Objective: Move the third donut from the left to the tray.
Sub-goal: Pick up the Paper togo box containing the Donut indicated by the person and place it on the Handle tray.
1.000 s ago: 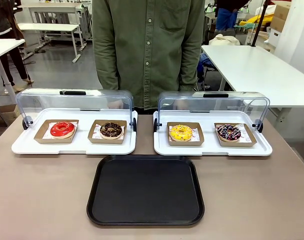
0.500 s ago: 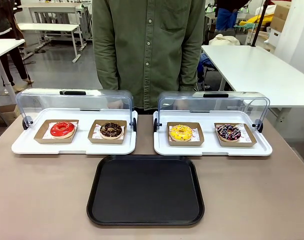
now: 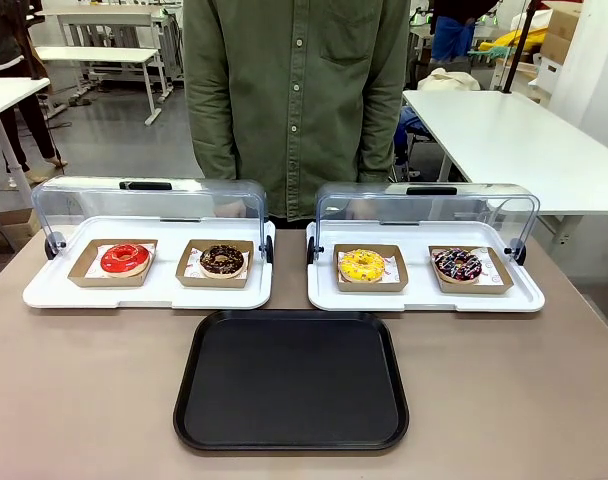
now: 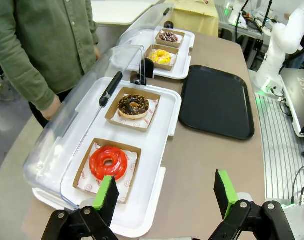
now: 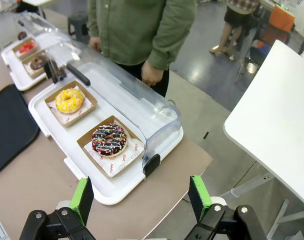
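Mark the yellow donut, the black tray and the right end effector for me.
yellow donut (image 3: 354, 268), front view, icing left of its hole.
black tray (image 3: 291, 380), front view, bare middle of its floor.
right end effector (image 5: 142, 192), right wrist view, midway between its fingertips.

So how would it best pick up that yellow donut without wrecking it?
Probably by the brown cardboard holder, pinching two opposite walls, not the soft icing of the yellow donut. Come from above and the near side: the clear lid is swung open behind it, leaving the top and front free.
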Robot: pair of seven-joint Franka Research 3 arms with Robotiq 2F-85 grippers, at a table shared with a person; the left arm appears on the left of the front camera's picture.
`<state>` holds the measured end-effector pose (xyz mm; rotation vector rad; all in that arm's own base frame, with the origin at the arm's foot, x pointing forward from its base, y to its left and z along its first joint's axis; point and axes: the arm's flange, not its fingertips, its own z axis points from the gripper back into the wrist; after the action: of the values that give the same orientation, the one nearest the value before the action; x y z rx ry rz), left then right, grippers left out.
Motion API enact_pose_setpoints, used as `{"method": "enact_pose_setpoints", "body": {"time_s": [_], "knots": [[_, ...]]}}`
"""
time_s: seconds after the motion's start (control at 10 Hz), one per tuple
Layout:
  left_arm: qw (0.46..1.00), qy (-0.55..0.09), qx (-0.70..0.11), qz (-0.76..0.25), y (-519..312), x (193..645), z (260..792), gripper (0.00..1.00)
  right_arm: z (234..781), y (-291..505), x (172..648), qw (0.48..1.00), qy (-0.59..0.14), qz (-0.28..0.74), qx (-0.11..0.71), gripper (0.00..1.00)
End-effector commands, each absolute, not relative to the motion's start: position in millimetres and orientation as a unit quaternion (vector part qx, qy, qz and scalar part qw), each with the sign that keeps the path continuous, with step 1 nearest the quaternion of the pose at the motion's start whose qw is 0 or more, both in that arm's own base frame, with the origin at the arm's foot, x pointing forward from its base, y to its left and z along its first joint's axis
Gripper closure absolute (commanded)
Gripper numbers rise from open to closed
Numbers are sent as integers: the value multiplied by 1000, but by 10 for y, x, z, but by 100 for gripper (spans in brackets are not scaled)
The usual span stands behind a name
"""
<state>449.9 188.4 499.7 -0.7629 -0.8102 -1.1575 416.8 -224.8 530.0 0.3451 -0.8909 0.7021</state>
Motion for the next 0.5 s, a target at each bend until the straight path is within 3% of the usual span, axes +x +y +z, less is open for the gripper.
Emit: {"method": "enact_pose_setpoints", "body": {"time_s": [0.0, 0.4], "knots": [[694, -364, -341, -519, 1887, 4496, 5004, 0, 5288, -2257, 4186, 818, -435, 338, 163, 0], [694, -364, -341, -519, 1887, 4496, 5004, 0, 5288, -2257, 4186, 818, -435, 338, 163, 0]]}}
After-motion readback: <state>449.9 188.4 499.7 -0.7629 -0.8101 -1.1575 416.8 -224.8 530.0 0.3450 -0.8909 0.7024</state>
